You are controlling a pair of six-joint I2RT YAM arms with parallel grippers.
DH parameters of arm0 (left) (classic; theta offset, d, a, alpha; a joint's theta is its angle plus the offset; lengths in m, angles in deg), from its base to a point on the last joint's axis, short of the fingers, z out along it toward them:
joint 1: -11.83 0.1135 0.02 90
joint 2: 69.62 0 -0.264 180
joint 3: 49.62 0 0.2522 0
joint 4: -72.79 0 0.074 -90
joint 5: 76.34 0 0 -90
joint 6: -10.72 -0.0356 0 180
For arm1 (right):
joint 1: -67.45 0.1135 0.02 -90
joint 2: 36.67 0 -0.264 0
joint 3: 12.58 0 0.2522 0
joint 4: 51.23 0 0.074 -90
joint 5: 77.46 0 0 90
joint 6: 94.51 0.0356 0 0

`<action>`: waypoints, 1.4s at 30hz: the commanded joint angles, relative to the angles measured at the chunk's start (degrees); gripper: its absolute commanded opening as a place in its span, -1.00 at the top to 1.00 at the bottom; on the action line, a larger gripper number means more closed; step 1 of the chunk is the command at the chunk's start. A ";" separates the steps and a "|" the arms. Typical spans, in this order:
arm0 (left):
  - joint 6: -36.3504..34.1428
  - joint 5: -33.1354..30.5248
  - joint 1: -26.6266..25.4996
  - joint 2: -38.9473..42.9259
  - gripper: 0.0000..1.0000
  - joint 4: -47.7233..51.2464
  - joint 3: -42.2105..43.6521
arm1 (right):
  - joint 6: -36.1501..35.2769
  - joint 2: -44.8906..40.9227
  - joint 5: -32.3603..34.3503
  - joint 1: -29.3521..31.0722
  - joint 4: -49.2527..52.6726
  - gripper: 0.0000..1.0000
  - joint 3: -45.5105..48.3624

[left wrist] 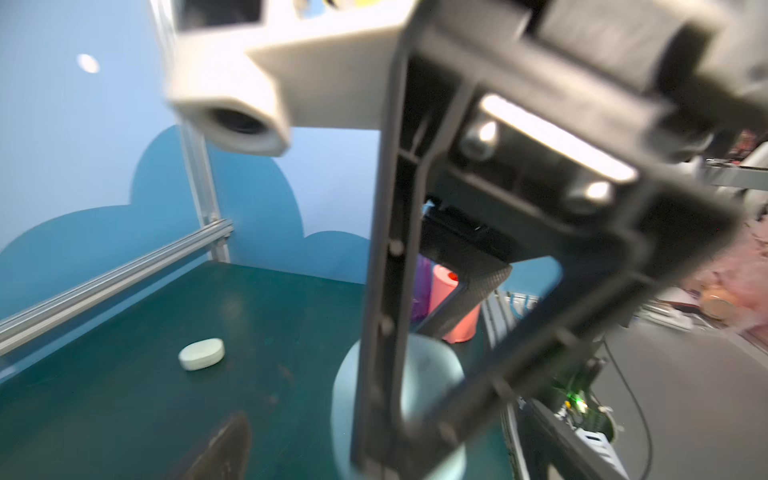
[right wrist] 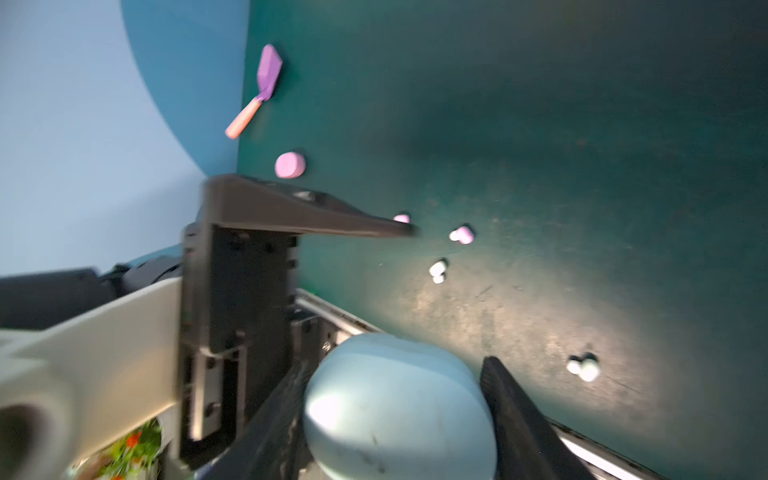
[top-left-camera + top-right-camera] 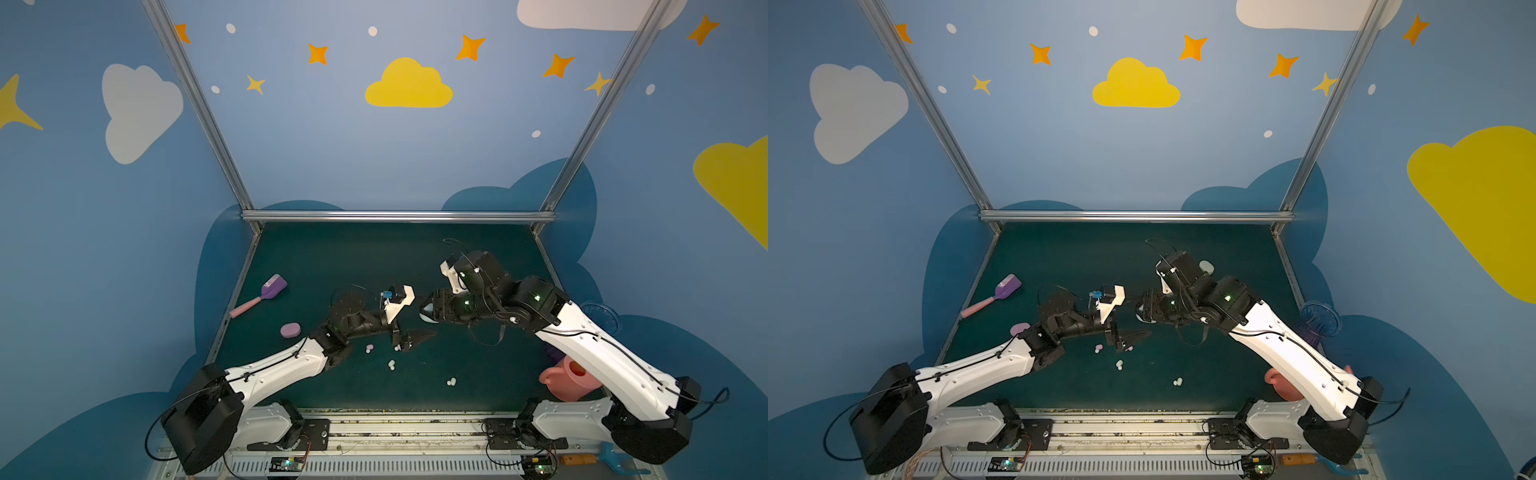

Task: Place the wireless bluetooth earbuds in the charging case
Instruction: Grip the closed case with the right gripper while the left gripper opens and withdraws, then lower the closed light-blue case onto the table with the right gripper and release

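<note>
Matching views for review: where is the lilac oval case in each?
In a top view: lilac oval case, left on the mat, beside the left arm.
In a top view: the case partly behind that arm.
Left wrist: not in it.
Right wrist: case near the mat's edge.
Landmark: purple scoop, near it in those three.

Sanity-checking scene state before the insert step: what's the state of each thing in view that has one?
left pincer: open, empty
right pincer: shut on pale blue case
pale blue case: held off the mat, lid looks closed
pink case: on mat, closed
whitish case: on mat, closed
earbuds: loose on mat, none seated
scoop: lying flat
watering can: upright
</note>
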 commanded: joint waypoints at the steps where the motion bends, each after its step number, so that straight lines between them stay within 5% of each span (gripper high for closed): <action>1: 0.53 -9.69 0.00 4.16 -1.00 5.55 2.26 | -1.79 -3.81 2.28 -3.25 0.77 -0.04 2.74; 8: 3.69 -27.90 0.46 11.27 -1.00 16.53 3.62 | -5.11 -7.97 4.51 -13.06 -0.65 -0.05 11.98; 13: 7.30 -32.61 2.59 12.45 -1.00 27.88 -0.31 | -6.39 -9.96 6.10 -20.06 -4.16 -0.06 20.21; 27: 13.89 -27.58 11.47 12.72 -1.00 41.24 -4.40 | -5.35 -9.33 5.03 -37.84 -18.09 -0.05 43.66; 42: 15.59 -23.45 15.07 11.22 -1.00 43.05 -6.14 | -5.26 -0.39 6.16 -40.49 -22.38 -0.08 48.92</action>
